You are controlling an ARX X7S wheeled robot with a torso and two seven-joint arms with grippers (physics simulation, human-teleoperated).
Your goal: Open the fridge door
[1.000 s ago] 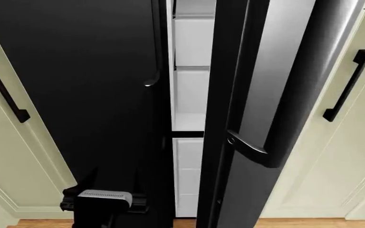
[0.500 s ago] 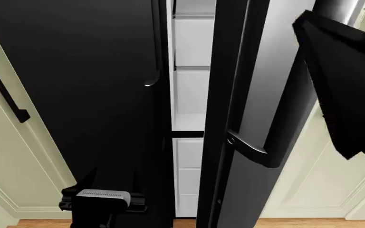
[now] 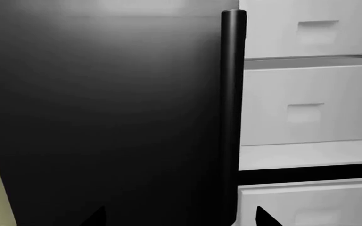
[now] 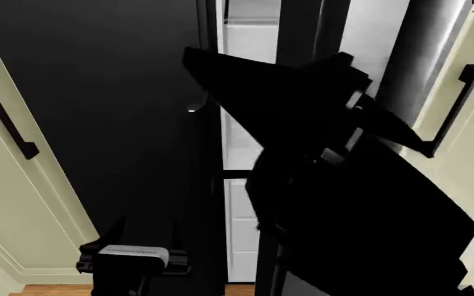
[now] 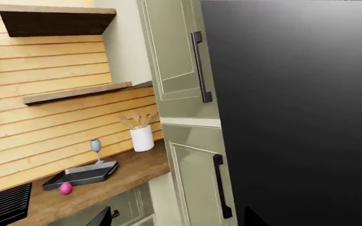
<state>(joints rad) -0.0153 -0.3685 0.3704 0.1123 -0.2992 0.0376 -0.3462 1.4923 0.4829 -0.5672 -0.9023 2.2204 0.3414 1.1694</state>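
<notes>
The left tool (image 4: 136, 256) stays low before the narrower black door (image 4: 97, 123), fingers spread and empty. To its right, the right arm (image 4: 344, 185) has swung across the ajar fridge door (image 4: 377, 49); its tool's state cannot be told.

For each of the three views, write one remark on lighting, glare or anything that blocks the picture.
Head view: the right arm is an unlit black mass blocking most of the fridge door, where a pale sheen shows. Left wrist view: a soft grey gradient across the glossy narrower door; white drawers evenly lit. Right wrist view: sharp, evenly lit counter; dark panel nearly reflection-free.
</notes>
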